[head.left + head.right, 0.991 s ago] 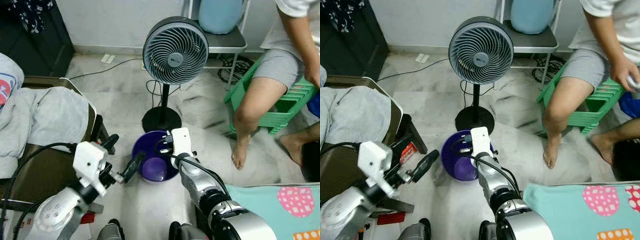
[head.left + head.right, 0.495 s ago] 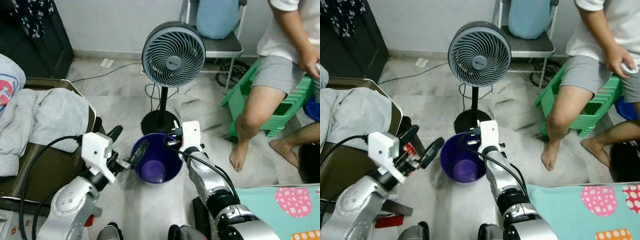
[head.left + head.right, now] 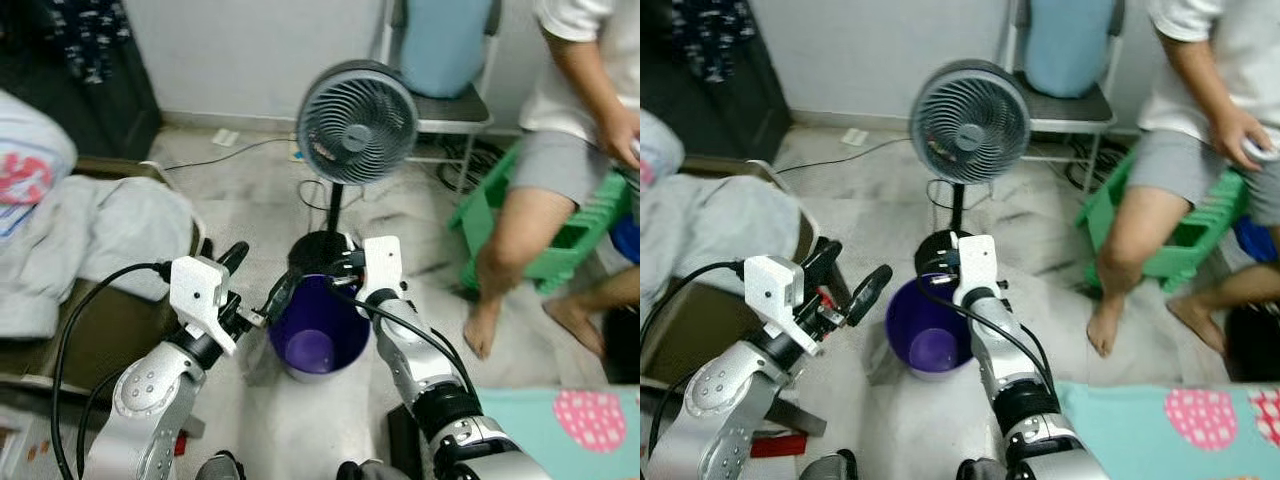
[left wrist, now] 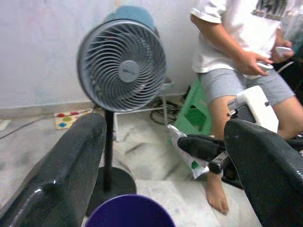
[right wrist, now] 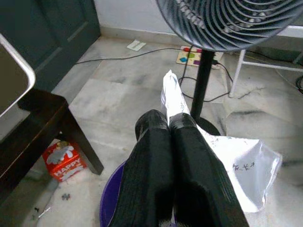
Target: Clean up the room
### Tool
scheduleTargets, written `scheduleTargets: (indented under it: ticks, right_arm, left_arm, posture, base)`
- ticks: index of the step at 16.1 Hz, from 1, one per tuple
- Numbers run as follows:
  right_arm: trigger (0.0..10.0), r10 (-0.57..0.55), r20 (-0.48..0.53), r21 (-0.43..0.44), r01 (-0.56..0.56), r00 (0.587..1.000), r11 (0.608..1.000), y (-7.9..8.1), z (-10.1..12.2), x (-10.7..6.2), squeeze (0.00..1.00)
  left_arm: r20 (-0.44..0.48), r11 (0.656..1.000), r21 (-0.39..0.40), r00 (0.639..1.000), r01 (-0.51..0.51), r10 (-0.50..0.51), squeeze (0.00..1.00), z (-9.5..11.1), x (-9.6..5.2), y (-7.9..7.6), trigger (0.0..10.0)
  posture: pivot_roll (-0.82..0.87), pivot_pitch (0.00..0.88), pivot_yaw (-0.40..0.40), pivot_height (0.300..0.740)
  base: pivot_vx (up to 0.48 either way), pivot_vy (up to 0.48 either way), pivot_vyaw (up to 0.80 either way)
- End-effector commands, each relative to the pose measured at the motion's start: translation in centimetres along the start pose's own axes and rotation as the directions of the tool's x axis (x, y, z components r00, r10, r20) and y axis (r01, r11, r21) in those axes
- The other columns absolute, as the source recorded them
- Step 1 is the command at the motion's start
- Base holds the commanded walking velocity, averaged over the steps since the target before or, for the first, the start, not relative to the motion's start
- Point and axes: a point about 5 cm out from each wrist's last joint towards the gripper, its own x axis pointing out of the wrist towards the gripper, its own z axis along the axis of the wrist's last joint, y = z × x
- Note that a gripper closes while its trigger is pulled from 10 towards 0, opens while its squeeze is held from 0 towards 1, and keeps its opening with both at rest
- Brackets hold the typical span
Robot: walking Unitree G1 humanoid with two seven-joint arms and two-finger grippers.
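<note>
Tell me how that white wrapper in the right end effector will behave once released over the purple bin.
The white wrapper looks thin and crumpled, so probably floppy and light. Pinched in the right end effector above the purple bin, it may flutter rather than drop straight.

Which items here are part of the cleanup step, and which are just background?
In play:
- right gripper, shut on the white plastic wrapper
- purple bin below it
- left gripper, open beside the bin

Background:
- standing fan
- grey clothes on the chair
- red box on the floor
- seated person, green stool
</note>
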Motion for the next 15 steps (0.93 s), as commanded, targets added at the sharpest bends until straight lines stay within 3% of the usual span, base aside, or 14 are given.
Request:
scheduleTargets:
  ticks: [1, 6, 15]
  right_arm:
    - [10.0, 0.003, -0.006, 0.009, -0.003, 1.0, 1.0, -0.07, -0.2, -0.2, 0.0]
    - [10.0, -0.005, -0.012, 0.007, 0.005, 1.0, 1.0, -0.3, -0.24, -0.25, 0.0]
    - [10.0, -0.024, -0.022, 0.007, 0.024, 0.999, 1.0, -0.59, -0.34, -0.19, 0.0]
  left_arm:
    - [-0.008, 1.0, 0.001, 1.0, 0.013, -0.013, 0.0, -0.26, 0.08, -0.17, 10.0]
    - [-0.004, 1.0, 0.008, 1.0, 0.015, -0.015, 0.0, -0.36, 0.3, 0.02, 10.0]
    - [-0.021, 1.0, 0.003, 1.0, 0.014, -0.014, 0.0, -1.02, 0.57, -0.15, 10.0]
  posture:
    - [0.01, 0.105, -0.034, 0.74]
    - [0.01, 0.098, -0.038, 0.74]
    - [0.01, 0.072, -0.041, 0.74]
  base:
    - [0.0, 0.0, 0.43]
    - [0.0, 0.0, 0.44]
    - [0.0, 0.0, 0.0]
